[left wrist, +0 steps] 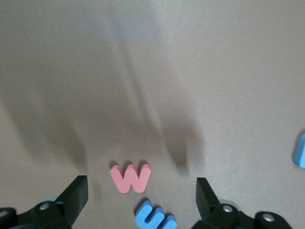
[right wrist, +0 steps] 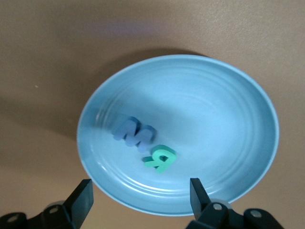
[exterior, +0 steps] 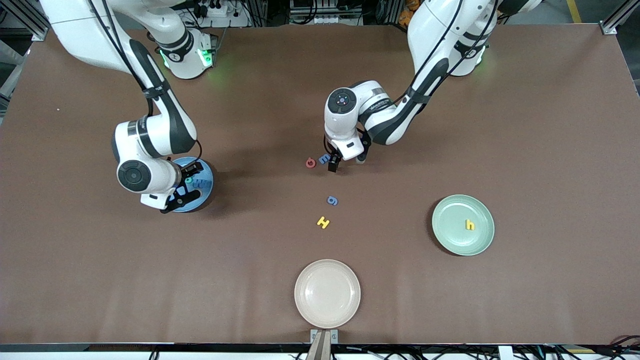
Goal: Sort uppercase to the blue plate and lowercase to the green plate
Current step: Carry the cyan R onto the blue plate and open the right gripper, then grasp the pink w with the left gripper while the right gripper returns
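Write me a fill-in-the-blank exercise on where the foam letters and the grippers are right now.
1. The blue W and the green R lie in the ____ plate.
2. The only letter on the green plate is a yellow ____.
3. The left gripper, fingers open, is over a red ____.
4. The cream plate holds ____ letters.

Missing words: blue; h; w; no

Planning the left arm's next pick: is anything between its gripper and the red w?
Nothing visible. The left gripper hangs open over the red w; the blue m-like letter lies close beside it. No letter lies between there and the green plate.
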